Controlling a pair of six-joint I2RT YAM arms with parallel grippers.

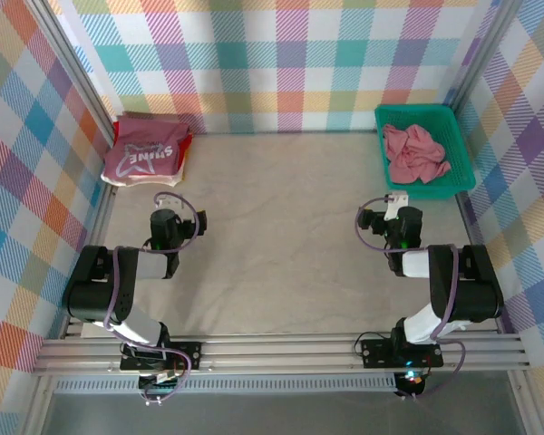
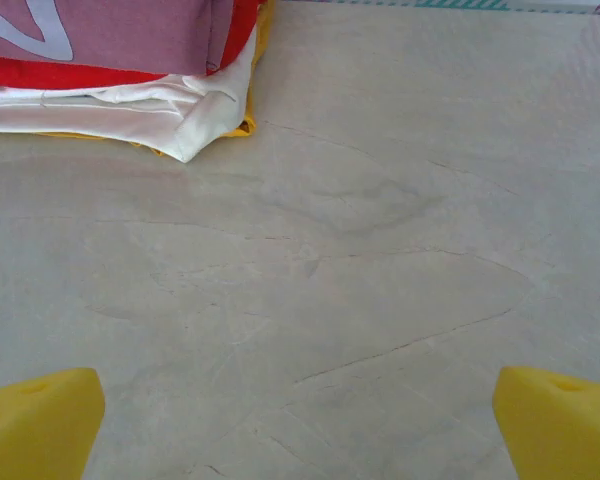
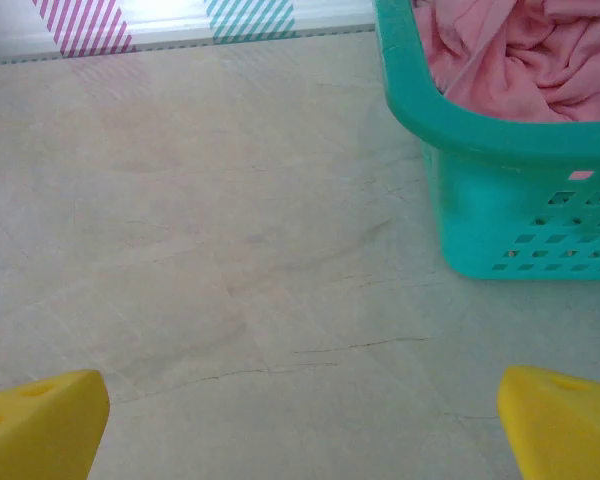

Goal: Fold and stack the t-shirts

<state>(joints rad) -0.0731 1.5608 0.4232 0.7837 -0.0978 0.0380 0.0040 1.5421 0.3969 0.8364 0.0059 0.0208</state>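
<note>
Folded t-shirts are stacked at the back left, with a dark pink t-shirt (image 1: 145,156) with white lettering on top; in the left wrist view it (image 2: 110,30) lies over a red one (image 2: 70,72) and a cream one (image 2: 110,112). A crumpled salmon-pink t-shirt (image 1: 415,154) (image 3: 525,50) lies in the green basket (image 1: 461,172) (image 3: 500,200) at the back right. My left gripper (image 1: 167,201) (image 2: 298,420) is open over bare table, short of the stack. My right gripper (image 1: 395,201) (image 3: 302,425) is open too, just in front of the basket, with nothing between its fingers.
Checked cloth walls close in the table (image 1: 281,227) at the back and on both sides. A metal rail (image 1: 281,352) runs along the near edge by the arm bases. A yellow cloth edge (image 2: 248,110) shows beneath the stack.
</note>
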